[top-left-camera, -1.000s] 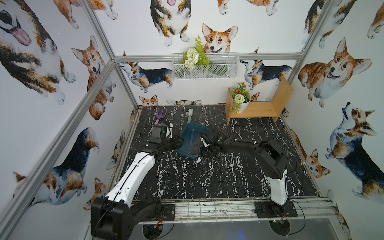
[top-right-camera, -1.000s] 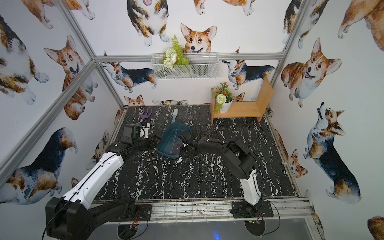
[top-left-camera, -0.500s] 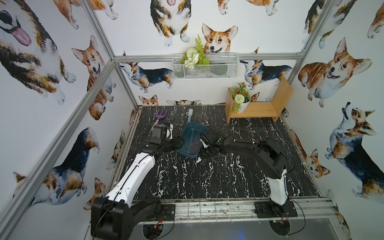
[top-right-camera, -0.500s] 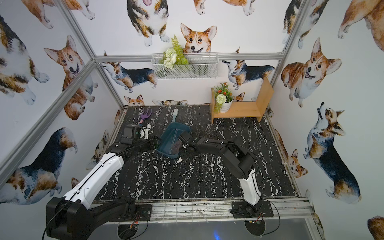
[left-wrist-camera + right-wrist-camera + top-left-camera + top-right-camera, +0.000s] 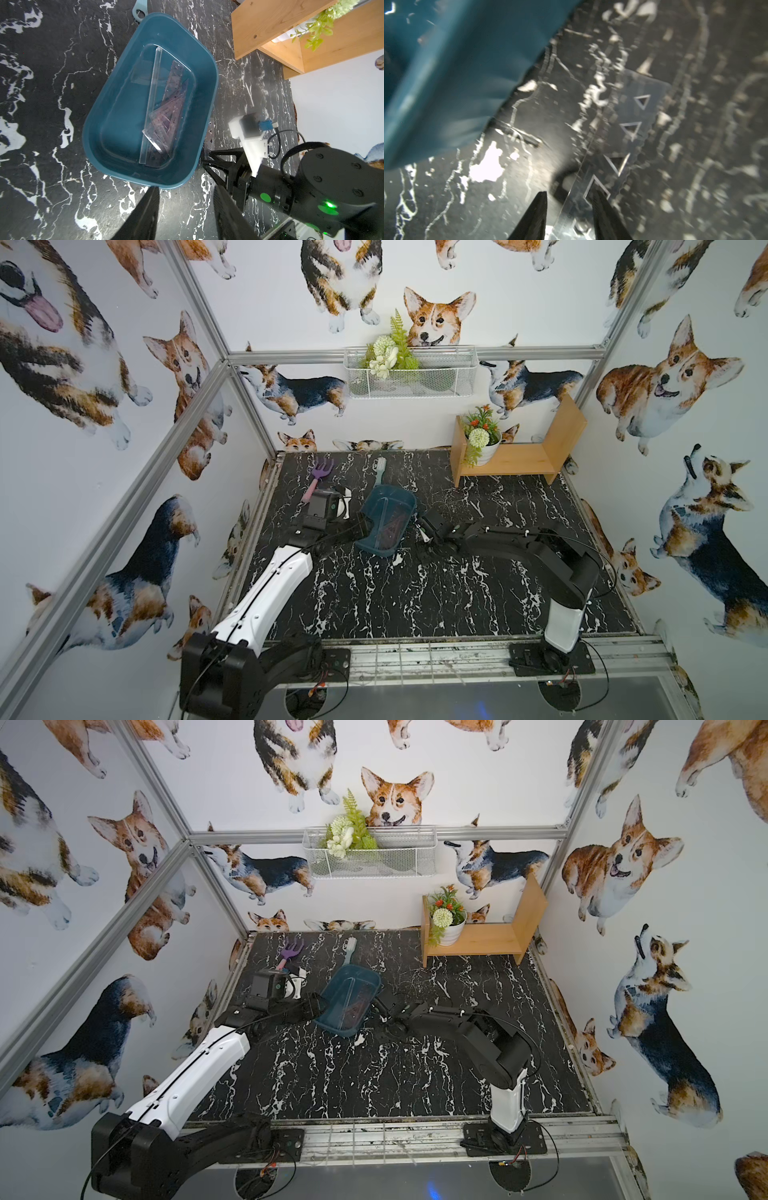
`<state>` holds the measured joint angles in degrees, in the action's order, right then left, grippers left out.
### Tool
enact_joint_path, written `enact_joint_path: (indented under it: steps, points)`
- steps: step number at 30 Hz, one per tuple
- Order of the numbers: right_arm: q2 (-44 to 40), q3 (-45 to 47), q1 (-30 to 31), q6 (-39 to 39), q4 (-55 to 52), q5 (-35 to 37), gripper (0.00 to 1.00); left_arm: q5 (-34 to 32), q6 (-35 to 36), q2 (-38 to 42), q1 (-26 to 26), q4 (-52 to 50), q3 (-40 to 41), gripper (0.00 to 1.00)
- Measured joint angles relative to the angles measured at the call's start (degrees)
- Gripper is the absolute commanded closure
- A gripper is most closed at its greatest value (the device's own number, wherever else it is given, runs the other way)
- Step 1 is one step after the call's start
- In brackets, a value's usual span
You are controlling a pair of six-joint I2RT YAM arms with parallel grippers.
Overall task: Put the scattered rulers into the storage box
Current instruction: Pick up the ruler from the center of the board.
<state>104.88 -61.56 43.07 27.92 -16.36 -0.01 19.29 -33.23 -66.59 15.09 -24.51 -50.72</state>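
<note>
Left hand [image 5: 185, 188] hovers just beside the rim of the storage box [image 5: 124, 93], its 2 dark fingers [image 5: 145, 214] spread wide with only the black marbled bench [image 5: 41, 124] showing between them, pinching nothing. The right hand [image 5: 570, 190] is low at the side of the box nearest the right arm, its 2 fingers likewise apart. Between them runs 1 long edge of a clear stencil ruler [image 5: 633, 116] with a row of triangular cut-outs, which lies on the bench just beside the box's outer wall, outside it. 1 finger stands clear of that edge and the other overlaps the ruler's face, but blur hides whether it is above or beneath the plastic, so I cannot tell if they touch; no pinch shows. Inside the box lie a long clear ruler [image 5: 152, 99], a purple-tinted ruler [image 5: 174, 81] slanting beside it, and purple-tinted set squares [image 5: 166, 118] overlapping them at 1 end. Behind the box a pale green brush [image 5: 380, 470] lies with its handle loop just beside the rim, and a purple toy rake [image 5: 318, 477] lies near the left arm's wrist. A wooden shelf [image 5: 519, 456] with a potted plant [image 5: 482, 439] stands at the bench's back right corner, below a white wire basket [image 5: 436, 377] on the wall.
</note>
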Motion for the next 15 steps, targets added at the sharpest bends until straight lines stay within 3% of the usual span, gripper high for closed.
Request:
enact_joint_path:
  steps: [15]
  points:
    - [-13.5, 14.6, -7.9, 0.2, -1.4, 0.6, 0.56, -5.9, -6.5, -10.8, 19.0, 7.3, -4.7, 0.52]
